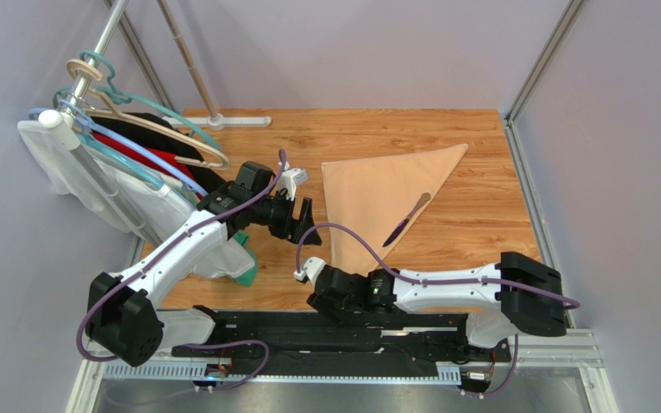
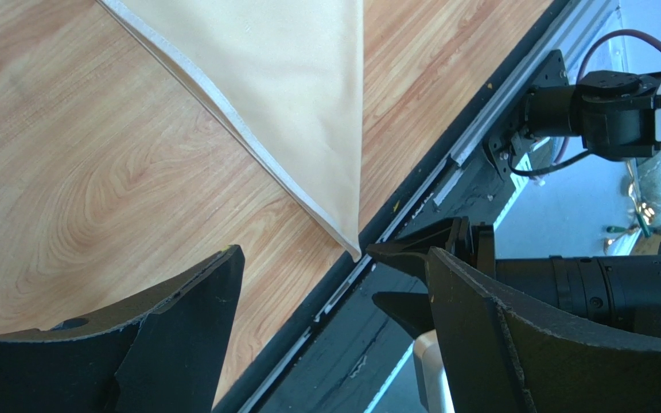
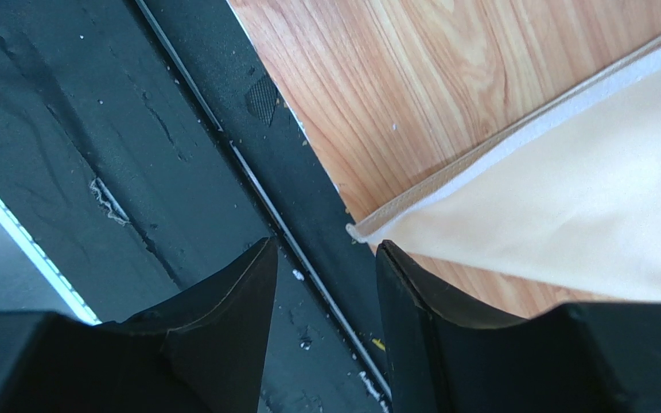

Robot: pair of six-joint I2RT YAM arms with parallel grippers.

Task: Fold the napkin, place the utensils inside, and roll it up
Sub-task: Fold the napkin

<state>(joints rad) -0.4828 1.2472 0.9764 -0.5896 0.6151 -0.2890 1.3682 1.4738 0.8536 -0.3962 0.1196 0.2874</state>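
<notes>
On the wooden table (image 1: 480, 215), right of centre: one peach-beige napkin (image 1: 377, 202), folded to a triangle, its long point toward the far right and its near corner reaching the black base rail (image 3: 93, 129); one utensil (image 1: 407, 219), purple blade and tan handle, lying slantwise along the napkin's right-hand edge. Left gripper (image 2: 334, 254): jaws wide apart, holding nothing, hanging left of the napkin. Right gripper (image 3: 325, 249): jaws partly apart, empty, over the rail, one finger just beside the napkin's near corner.
</notes>
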